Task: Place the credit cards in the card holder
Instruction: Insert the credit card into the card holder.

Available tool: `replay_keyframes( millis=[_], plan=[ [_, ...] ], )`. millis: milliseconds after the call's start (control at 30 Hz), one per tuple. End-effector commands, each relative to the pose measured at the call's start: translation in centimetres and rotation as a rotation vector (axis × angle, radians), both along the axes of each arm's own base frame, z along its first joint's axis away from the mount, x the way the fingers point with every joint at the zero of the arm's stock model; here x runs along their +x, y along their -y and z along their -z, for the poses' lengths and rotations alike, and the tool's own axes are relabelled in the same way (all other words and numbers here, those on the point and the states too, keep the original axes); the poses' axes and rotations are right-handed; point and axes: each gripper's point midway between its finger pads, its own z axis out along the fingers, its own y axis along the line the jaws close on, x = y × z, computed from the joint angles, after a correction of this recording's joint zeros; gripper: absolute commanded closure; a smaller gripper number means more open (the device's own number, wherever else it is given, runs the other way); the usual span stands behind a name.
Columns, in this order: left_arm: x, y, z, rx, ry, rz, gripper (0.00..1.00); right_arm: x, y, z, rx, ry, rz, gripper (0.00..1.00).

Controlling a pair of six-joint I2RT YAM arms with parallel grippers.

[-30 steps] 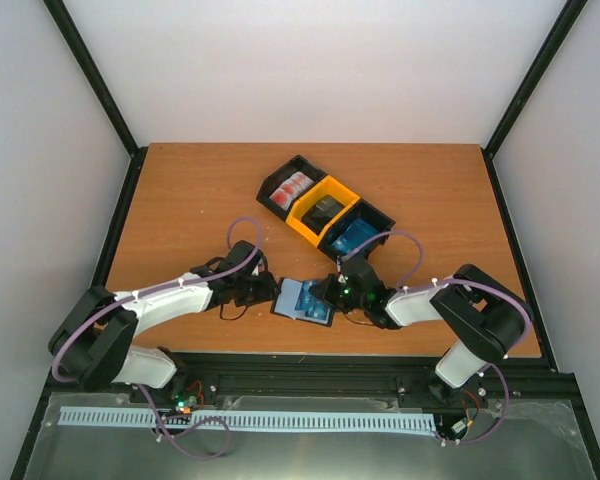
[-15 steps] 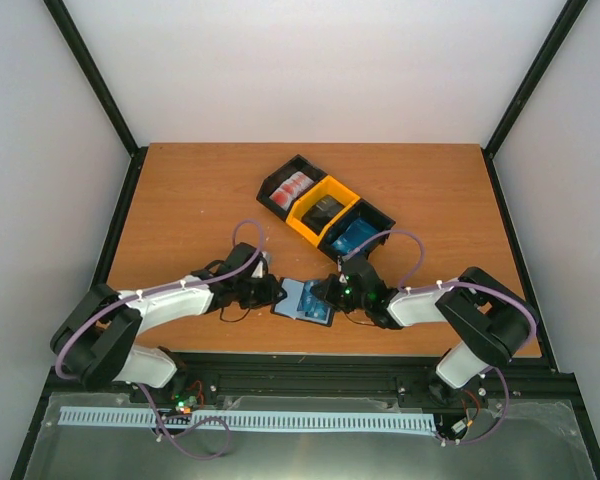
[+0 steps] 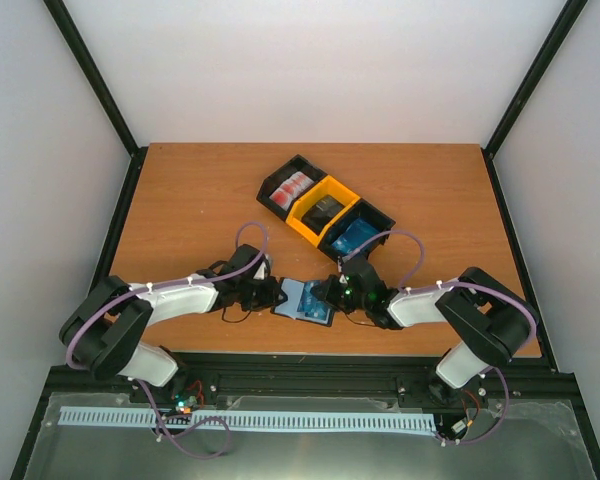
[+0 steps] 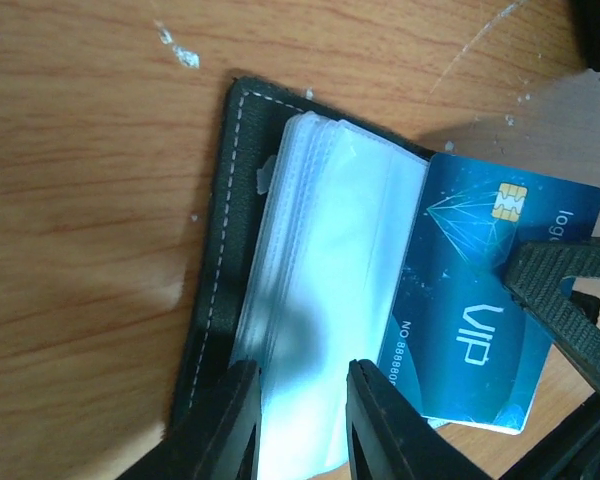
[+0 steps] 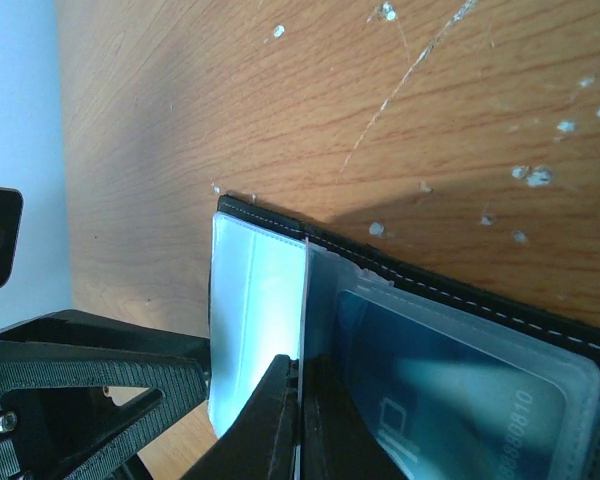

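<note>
The card holder (image 3: 296,298) lies open near the table's front edge, between my two grippers. In the left wrist view its black stitched cover (image 4: 218,290) frames a stack of clear pockets (image 4: 325,280). My left gripper (image 4: 298,425) is part open over that stack, its fingers still apart. A blue credit card (image 4: 470,310) marked VIP lies with its left edge at the pockets' right side. My right gripper (image 5: 300,410) is shut on this card, seen edge-on as a thin line (image 5: 304,300). Another blue card (image 5: 460,400) sits inside a pocket.
Joined bins stand behind the wallet: a black one with red-and-white cards (image 3: 291,186), a yellow one with a dark card (image 3: 325,209), a black one with blue cards (image 3: 356,237). The table's front edge (image 3: 310,346) runs just below both grippers.
My left gripper slid right onto the card holder and narrowed its jaws over the clear pockets. The right gripper and the blue card have barely moved.
</note>
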Motion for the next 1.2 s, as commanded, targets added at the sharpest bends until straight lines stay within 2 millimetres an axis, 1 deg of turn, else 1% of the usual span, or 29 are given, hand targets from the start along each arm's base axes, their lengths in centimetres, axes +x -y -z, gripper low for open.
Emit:
replay_keyframes(
  millis=[0, 167, 233, 333, 500, 633, 733, 800, 933, 1033, 1167],
  plan=[
    [-0.2, 1.0, -0.4, -0.052, 0.005, 0.039, 0.74, -0.5, 0.4, 0.8, -0.026, 0.002, -0.007, 0.97],
    [-0.9, 2.6, -1.8, -0.156, 0.007, 0.115, 0.73, -0.6, 0.4, 0.8, -0.024, 0.001, -0.009, 0.97],
    [-1.3, 3.1, -1.8, -0.183, -0.008, 0.145, 0.73, -0.6, 0.3, 0.7, -0.02, 0.004, -0.009, 0.97],
    [-1.3, 3.4, -1.7, -0.198, -0.01, 0.159, 0.72, -0.6, 0.4, 0.4, -0.012, 0.016, -0.007, 0.97],
    [-1.2, 3.9, -1.8, -0.212, -0.002, 0.183, 0.72, -0.5, 0.7, -1.1, 0.005, 0.06, 0.001, 0.97],
    [-1.4, 4.7, -2.5, -0.262, 0.012, 0.229, 0.69, -0.3, 2.2, -2.1, -0.043, 0.103, 0.045, 0.97],
    [-1.7, 5.4, -3.1, -0.307, 0.019, 0.271, 0.67, 0.1, 4.1, -3.2, -0.108, 0.145, 0.106, 0.97],
    [-1.9, 5.9, -3.4, -0.33, 0.023, 0.296, 0.66, 0.3, 5.5, -4.3, -0.142, 0.181, 0.147, 0.97],
    [-2.1, 7.4, -3.6, -0.348, 0.028, 0.338, 0.65, 0.4, 7.8, -5.8, -0.2, 0.227, 0.213, 0.97],
    [-2.5, 8.4, -3.1, -0.339, 0.015, 0.364, 0.64, 0.3, 8.7, -7.0, -0.213, 0.258, 0.234, 0.97],
    [-3.2, 9.6, -2.6, -0.337, 0.006, 0.4, 0.63, 0.1, 9.2, -7.6, -0.217, 0.274, 0.238, 0.97]
  ],
)
